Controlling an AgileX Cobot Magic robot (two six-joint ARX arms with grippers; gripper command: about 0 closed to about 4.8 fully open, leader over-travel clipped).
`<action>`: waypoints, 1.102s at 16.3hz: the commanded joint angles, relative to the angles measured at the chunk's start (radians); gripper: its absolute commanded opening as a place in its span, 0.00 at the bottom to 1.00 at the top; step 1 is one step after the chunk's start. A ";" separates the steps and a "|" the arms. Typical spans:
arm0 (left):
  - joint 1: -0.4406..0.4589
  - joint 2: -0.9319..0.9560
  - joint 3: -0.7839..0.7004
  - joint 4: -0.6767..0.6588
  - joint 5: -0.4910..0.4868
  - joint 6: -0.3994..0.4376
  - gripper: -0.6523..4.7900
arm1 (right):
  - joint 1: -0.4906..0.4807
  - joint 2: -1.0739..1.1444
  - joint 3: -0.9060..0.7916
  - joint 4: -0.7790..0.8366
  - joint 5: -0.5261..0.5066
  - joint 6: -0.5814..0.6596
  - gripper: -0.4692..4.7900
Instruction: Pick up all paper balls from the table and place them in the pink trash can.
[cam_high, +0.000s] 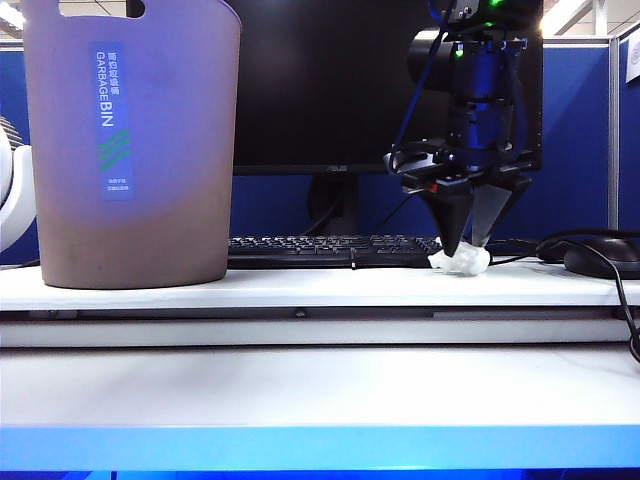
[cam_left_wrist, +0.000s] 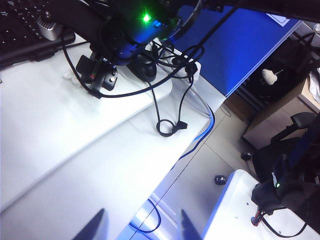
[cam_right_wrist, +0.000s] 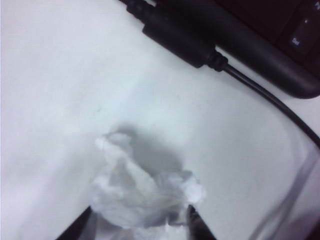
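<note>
One white paper ball (cam_high: 462, 262) lies on the raised shelf of the table (cam_high: 300, 390), just in front of the keyboard. My right gripper (cam_high: 466, 248) points straight down over it, its two dark fingers still part open around the ball. The right wrist view shows the paper ball (cam_right_wrist: 145, 195) filling the space between the right gripper's (cam_right_wrist: 139, 225) fingertips. The pink trash can (cam_high: 130, 140) stands upright at the shelf's left end. My left gripper (cam_left_wrist: 141, 227) is open and holds nothing, above the table's front corner. It is outside the exterior view. From there a bit of the paper ball (cam_left_wrist: 69, 78) shows beside the right arm.
A black keyboard (cam_high: 330, 247) and a dark monitor (cam_high: 330, 80) stand behind the ball. A black mouse (cam_high: 600, 258) with its cable lies at the right end of the shelf. Looped black cables (cam_left_wrist: 167, 127) hang over the shelf edge. A thick cable plug (cam_right_wrist: 190, 40) lies near the ball.
</note>
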 joint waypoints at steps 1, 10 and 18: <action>0.002 -0.004 0.003 0.009 0.031 0.002 0.46 | 0.000 -0.002 0.005 0.012 -0.002 0.003 0.41; 0.002 -0.017 0.003 0.011 0.031 0.000 0.46 | 0.000 0.049 0.005 0.016 -0.032 0.008 0.52; 0.002 -0.023 0.004 0.057 0.093 0.001 0.46 | 0.002 0.024 0.008 -0.014 -0.101 0.002 0.09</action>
